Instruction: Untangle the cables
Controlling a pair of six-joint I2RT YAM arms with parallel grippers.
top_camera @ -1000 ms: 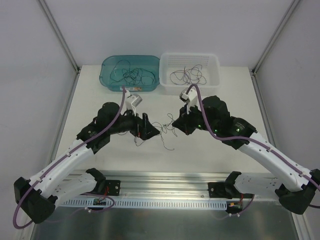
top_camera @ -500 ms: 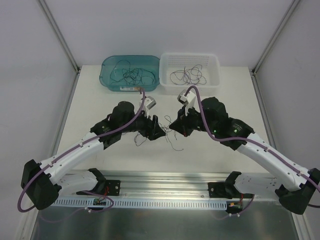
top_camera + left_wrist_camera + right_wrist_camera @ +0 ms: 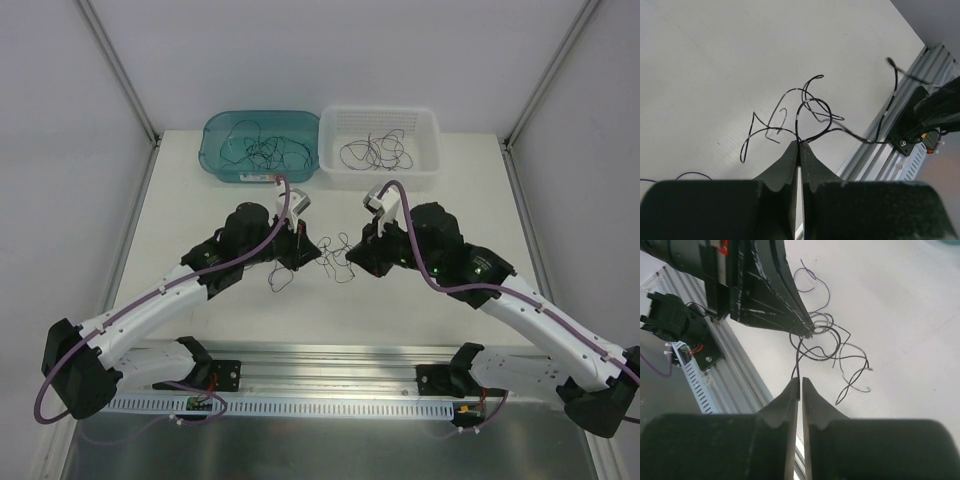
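From above, the thin dark curly cables (image 3: 335, 252) lie in the middle of the white table (image 3: 450, 200), between the black left gripper (image 3: 310, 254) and the black right gripper (image 3: 353, 257). Behind them, the see-through teal plastic tub (image 3: 212, 150) and the white plastic basket (image 3: 430, 128) each hold more cables. Left wrist: the fingers are pinched tight on one strand. Right wrist: these fingers pinch another (best to pull apart slowly, I think, so the loops slip free).

Open table (image 3: 497, 212) left and right; teal bin (image 3: 214, 160) and white basket (image 3: 428, 168) wall the far edge; cables (image 3: 337, 247) clutter the middle.
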